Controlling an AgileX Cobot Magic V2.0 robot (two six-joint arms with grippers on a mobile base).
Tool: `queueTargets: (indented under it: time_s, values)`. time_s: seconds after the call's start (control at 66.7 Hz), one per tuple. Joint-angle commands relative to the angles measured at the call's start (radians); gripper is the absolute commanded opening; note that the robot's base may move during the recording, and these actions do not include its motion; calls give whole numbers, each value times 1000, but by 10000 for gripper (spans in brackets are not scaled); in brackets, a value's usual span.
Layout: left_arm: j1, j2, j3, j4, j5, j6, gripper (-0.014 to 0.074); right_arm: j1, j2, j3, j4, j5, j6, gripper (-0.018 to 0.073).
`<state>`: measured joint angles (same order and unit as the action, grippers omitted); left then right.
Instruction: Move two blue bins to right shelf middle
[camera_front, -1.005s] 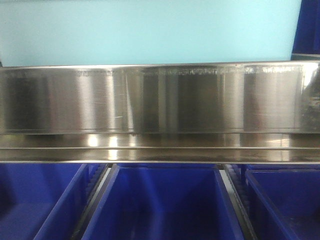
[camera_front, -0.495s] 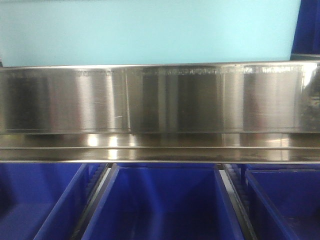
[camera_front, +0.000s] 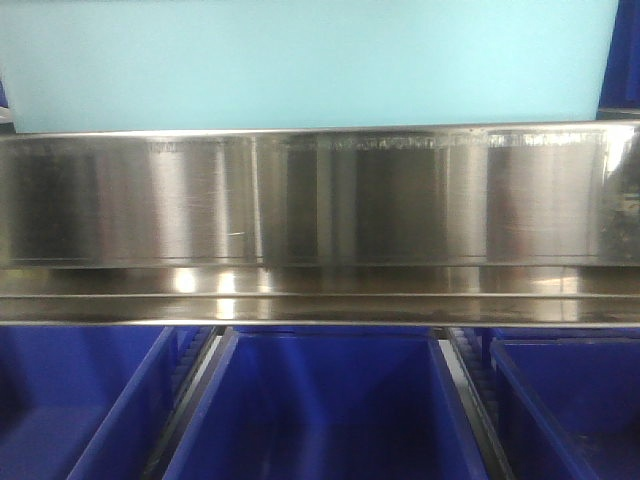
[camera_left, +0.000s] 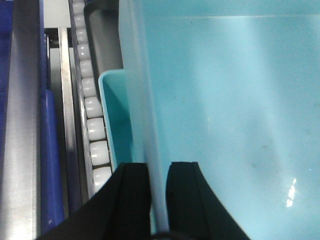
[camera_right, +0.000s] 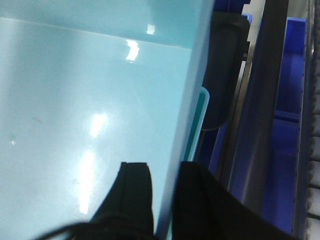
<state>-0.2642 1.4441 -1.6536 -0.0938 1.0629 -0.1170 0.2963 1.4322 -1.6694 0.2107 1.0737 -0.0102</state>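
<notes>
A light blue bin (camera_front: 310, 60) fills the top of the front view, just above the right shelf's brushed-steel front rail (camera_front: 320, 200). My left gripper (camera_left: 159, 166) is shut on the left side wall of this bin (camera_left: 225, 100). On the other side of the same bin (camera_right: 90, 100), my right gripper (camera_right: 164, 167) is shut on the wall. A second teal bin rim (camera_left: 111, 120) shows outside the held wall, apparently nested under it, and its edge (camera_right: 199, 120) shows on the right side too.
Dark blue bins stand side by side on the tier below the rail, at the left (camera_front: 70, 400), middle (camera_front: 320, 410) and right (camera_front: 570, 400). A white roller track (camera_left: 92, 115) and a steel rail (camera_left: 20, 125) run left of the bin. Steel uprights (camera_right: 260, 100) and more dark blue bins (camera_right: 292, 75) are at right.
The light blue bin has shifted slightly to the right in the front view. The rail and the lower bins look the same.
</notes>
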Motion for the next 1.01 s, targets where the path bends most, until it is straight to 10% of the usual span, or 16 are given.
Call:
queueTargets:
  time_s: [0.0, 0.285, 0.555, 0.735, 0.99]
  values:
    - [2, -9, 4, 23, 13, 1, -111, -3, -16, -2, -13, -30, -35, -153]
    - [2, -5, 4, 34, 31, 1, -109, -3, -16, -2, -13, 4, -35, -83]
    - [2, -5, 4, 34, 41, 1, 255, -3, -18, -6, -13, 11, -35, 575]
    - [2, -5, 4, 34, 47, 1, 611, -3, -24, -6, -13, 20, -35, 568]
    - [2, -7, 10, 64, 98, 1, 601, -3, -24, -2, -13, 74, -35, 568]
